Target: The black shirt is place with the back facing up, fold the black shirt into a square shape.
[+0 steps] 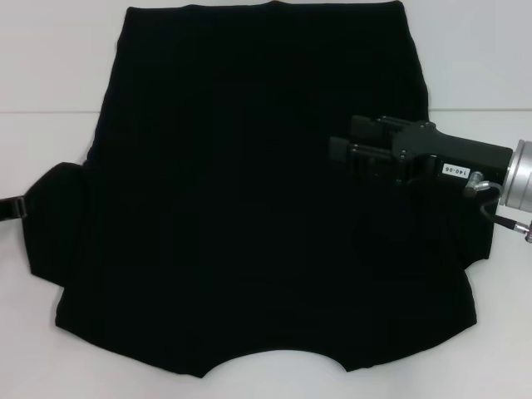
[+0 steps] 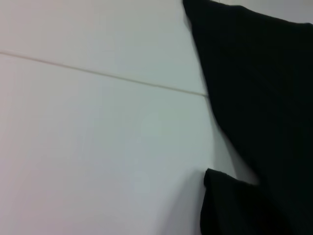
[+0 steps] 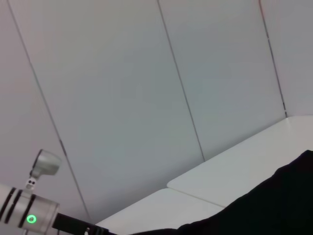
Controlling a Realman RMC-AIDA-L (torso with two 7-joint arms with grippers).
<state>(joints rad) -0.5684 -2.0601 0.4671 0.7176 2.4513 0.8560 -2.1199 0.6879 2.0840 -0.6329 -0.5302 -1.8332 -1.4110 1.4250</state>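
Right gripper over black shirt; jaw state indeterminate vs dark cloth; left gripper cut off at edge.

One black shirt; two end effectors: right end effector, left end effector.

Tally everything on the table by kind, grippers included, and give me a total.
Shirts: 1, the black shirt spread flat on the white table.
Grippers: 2, the right gripper over the shirt's right side, and the left gripper, barely in view at the left edge beside the sleeve.
Total: 3
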